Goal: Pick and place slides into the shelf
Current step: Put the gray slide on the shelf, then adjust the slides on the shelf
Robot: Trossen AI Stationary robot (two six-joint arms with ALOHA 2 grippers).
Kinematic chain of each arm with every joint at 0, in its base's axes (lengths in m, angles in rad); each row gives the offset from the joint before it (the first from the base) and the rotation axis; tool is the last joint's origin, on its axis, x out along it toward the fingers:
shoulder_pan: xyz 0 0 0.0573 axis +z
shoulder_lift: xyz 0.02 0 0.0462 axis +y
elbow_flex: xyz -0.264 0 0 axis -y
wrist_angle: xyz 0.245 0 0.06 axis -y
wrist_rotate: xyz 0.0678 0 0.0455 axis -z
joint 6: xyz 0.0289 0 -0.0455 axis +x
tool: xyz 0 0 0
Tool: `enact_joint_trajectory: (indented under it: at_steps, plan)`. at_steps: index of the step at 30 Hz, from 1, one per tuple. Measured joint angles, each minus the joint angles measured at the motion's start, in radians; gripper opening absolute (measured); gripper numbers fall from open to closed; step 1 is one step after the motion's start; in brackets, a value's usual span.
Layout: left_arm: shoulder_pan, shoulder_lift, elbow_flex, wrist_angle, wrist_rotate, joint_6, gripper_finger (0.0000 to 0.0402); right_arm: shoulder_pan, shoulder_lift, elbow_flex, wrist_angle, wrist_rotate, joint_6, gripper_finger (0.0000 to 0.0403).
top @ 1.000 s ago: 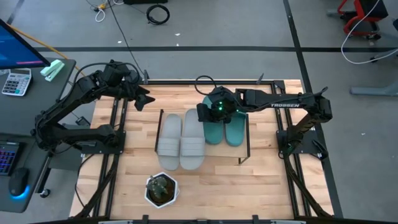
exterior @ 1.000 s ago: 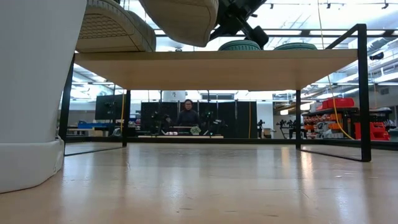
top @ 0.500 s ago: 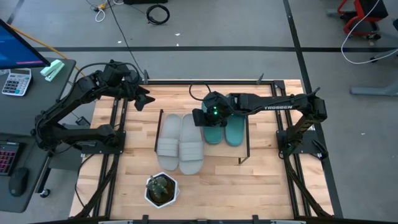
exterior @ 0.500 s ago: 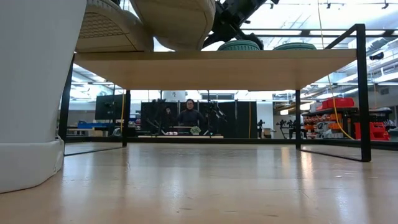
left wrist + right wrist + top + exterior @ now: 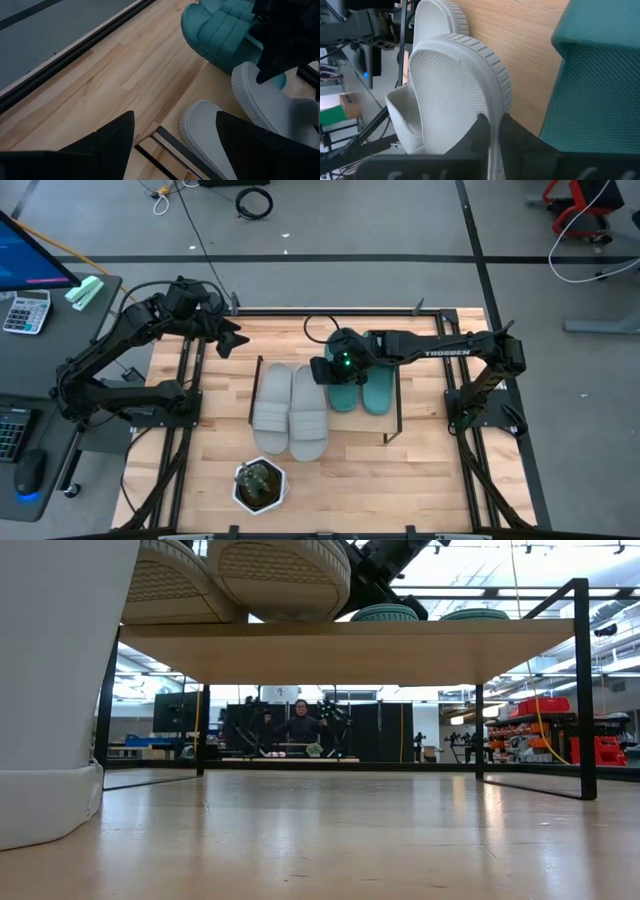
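The shelf (image 5: pixel 392 418) stands mid-table, and all four slides are on its board top (image 5: pixel 400 640). The teal pair (image 5: pixel 362 392) lies at its right. One grey slide (image 5: pixel 271 406) lies at its left. My right gripper (image 5: pixel 328 370) is shut on the second grey slide (image 5: pixel 308 412), which lies between them with its toe end (image 5: pixel 280 575) overhanging the shelf's near edge. My left gripper (image 5: pixel 228 340) is open and empty, above the table's far left; it also shows in the left wrist view (image 5: pixel 175 116). My right gripper pinches the grey slide's heel rim (image 5: pixel 493 114) at its far end, one finger (image 5: pixel 470 140) on the footbed side and one (image 5: pixel 520 136) on the outer wall. The fingers come from the far right, slanting down. The slide lies about level, sole down on the shelf board.
A plant in a white pot (image 5: pixel 260 485) stands at the table's near edge and fills the low view's left (image 5: pixel 50 690). Bare tabletop (image 5: pixel 430 470) lies near and right of the shelf. A desk with a calculator (image 5: pixel 25 310) is off to the left. A person (image 5: pixel 300 725) sits far behind.
My right gripper has gone a little toward the table's left and down with the grey slide. The slide's near end, first tipped up above the shelf, has come down about level beside the other grey slide.
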Motion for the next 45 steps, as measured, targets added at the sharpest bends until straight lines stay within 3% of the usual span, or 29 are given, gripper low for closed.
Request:
enact_joint_trajectory:
  at_steps: [18,33,45]
  plan:
    - [0.000,0.000,0.000,0.000,0.000,0.000,0.0286,-0.007,0.000,0.000,0.003,0.034,-0.001,0.0059]
    - [0.000,0.000,0.000,0.000,0.000,0.000,0.0286,-0.007,-0.035,0.000,-0.043,0.071,-0.003,0.0136]
    - [-0.001,0.000,0.000,0.000,0.000,-0.006,0.0286,0.015,-0.115,0.002,-0.068,0.101,-0.014,0.0142]
